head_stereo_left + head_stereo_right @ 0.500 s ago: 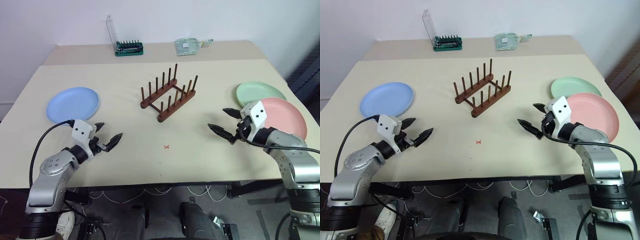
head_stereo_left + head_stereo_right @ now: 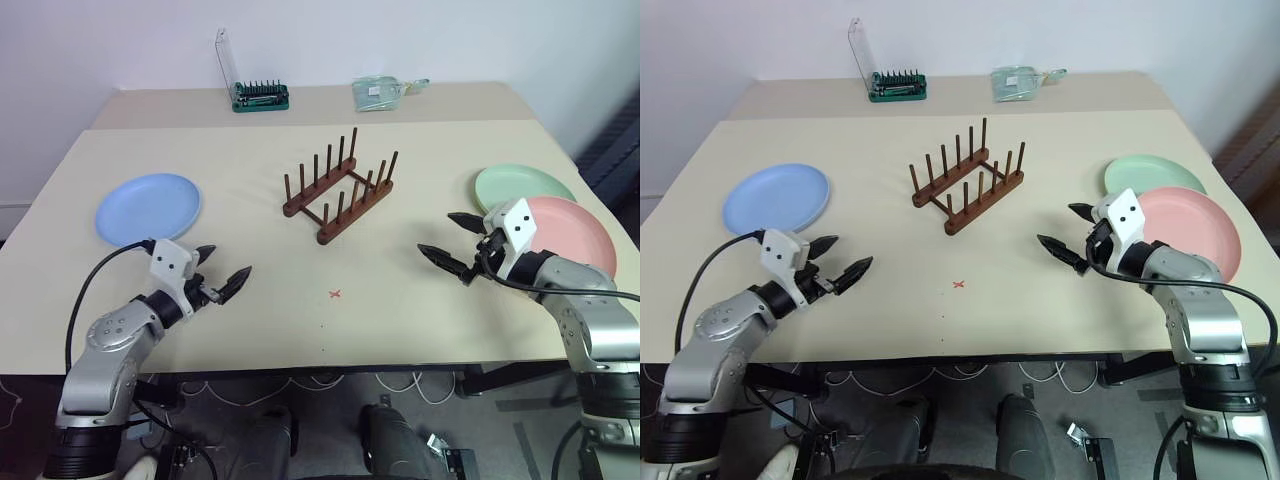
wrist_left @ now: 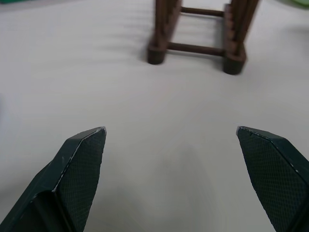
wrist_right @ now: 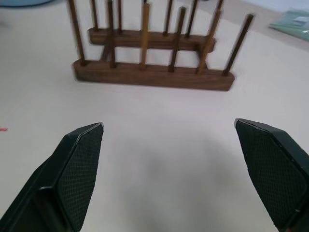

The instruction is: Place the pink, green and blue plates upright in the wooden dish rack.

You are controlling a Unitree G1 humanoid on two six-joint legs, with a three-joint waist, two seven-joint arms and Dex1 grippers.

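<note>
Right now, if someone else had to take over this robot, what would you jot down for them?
Left gripper: open, holding nothing, above the table near the blue plate.
Right gripper: open, holding nothing, beside the pink plate.
Rack: mid-table, no plates in it.
Blue plate lies flat on the robot's left. Pink plate lies flat on its right, overlapping the edge of the green plate behind it.
Done: nothing yet.
Left: stand all three plates upright between the rack's pegs. The pink one, on top and closest to the right gripper, looks like a sensible first pick.
</note>
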